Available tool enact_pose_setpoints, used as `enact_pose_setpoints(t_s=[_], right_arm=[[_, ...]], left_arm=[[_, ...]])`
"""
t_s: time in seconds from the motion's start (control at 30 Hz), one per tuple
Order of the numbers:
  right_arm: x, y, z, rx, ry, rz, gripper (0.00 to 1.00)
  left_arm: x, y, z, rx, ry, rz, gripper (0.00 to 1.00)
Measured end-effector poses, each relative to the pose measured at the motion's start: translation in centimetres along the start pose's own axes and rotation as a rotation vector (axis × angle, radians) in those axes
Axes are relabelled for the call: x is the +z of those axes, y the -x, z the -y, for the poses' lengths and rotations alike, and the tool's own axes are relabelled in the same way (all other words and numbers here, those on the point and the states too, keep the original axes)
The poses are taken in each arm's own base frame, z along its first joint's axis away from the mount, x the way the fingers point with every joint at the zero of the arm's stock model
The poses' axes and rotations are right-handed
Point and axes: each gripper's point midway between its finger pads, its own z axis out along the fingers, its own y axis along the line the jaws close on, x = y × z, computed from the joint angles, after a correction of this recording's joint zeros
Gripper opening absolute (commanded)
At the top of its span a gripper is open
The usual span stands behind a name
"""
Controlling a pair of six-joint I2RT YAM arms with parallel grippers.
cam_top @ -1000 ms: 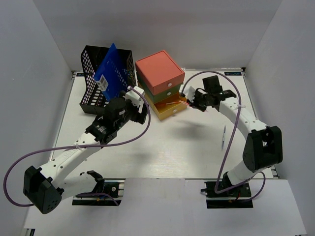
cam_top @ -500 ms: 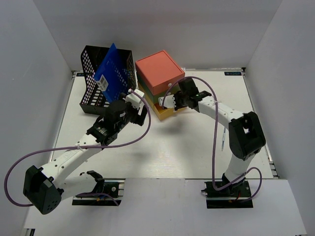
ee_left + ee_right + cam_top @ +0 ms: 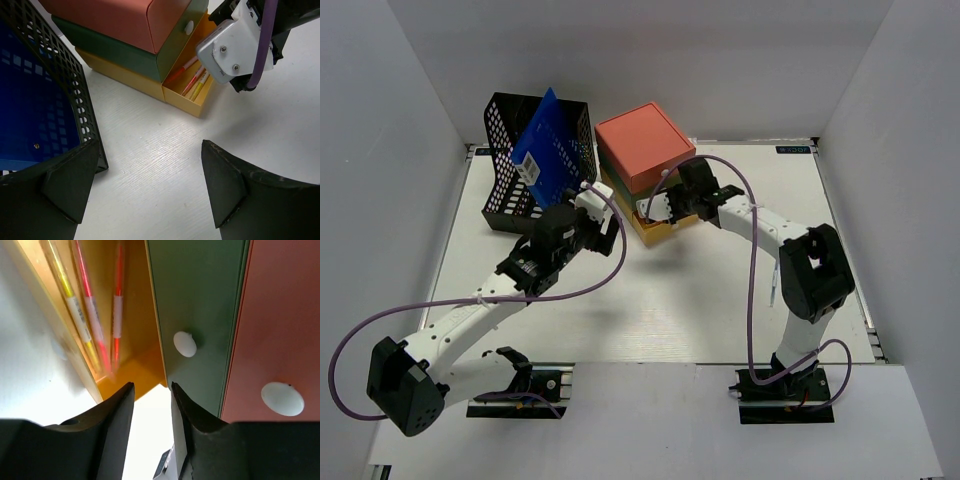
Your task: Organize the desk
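We judge the worktop partly sorted: pens lie in the yellow drawer, which stands open. Right fingers, narrowly parted and empty, hover at it; left fingers are spread wide, empty. One thin item lies loose at right.

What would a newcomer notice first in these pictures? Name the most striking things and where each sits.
The coral-topped drawer box stands out at the far middle of the desk, its yellow bottom drawer pulled open with pens inside. Left of it, a bright blue board leans in a black mesh basket. The right gripper hovers at the open drawer.
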Motion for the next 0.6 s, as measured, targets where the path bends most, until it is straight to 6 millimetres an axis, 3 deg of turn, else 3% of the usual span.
enact_pose_setpoints(t_s=[0.1, 0.17, 0.2, 0.23, 0.3, 0.43, 0.53, 0.57, 0.6], right_arm=[[-0.1, 0.3, 0.0, 0.028, -0.005, 0.017, 0.40], [-0.8, 0.6, 0.5, 0.087, -0.036, 0.030, 0.27], [-1.5, 0.7, 0.8, 0.138, -0.062, 0.035, 0.07], [-2.4, 0.7, 1.4, 0.195, -0.098, 0.037, 0.00], [-5.0, -0.2, 2.9, 0.411, -0.212, 0.021, 0.00], [-11.1, -4.9, 5.2, 0.938, -0.411, -0.020, 0.00], [-13.1, -10.3, 3.6, 1.269, -0.405, -0.059, 0.00], [-13.3, -12.1, 1.8, 1.372, -0.378, -0.087, 0.42], [-13.4, -13.8, -0.7, 1.476, -0.341, -0.134, 0.56]], left_arm=[[0.0, 0.1, 0.0, -0.001, 0.001, 0.006, 0.92], [-0.1, 0.0, -0.1, -0.001, 0.004, 0.008, 0.92], [-0.1, 0.0, -0.1, -0.002, 0.005, 0.010, 0.92], [-0.1, 0.1, -0.1, -0.002, 0.005, 0.012, 0.91], [-0.2, 0.2, -0.1, -0.003, 0.005, 0.017, 0.90], [-0.5, 0.6, -0.1, -0.008, 0.003, 0.029, 0.87], [-0.6, 0.8, 0.0, -0.011, -0.005, 0.038, 0.87], [-0.7, 0.9, 0.0, -0.015, -0.007, 0.042, 0.87], [-0.8, 1.1, 0.0, -0.016, -0.008, 0.047, 0.87]])
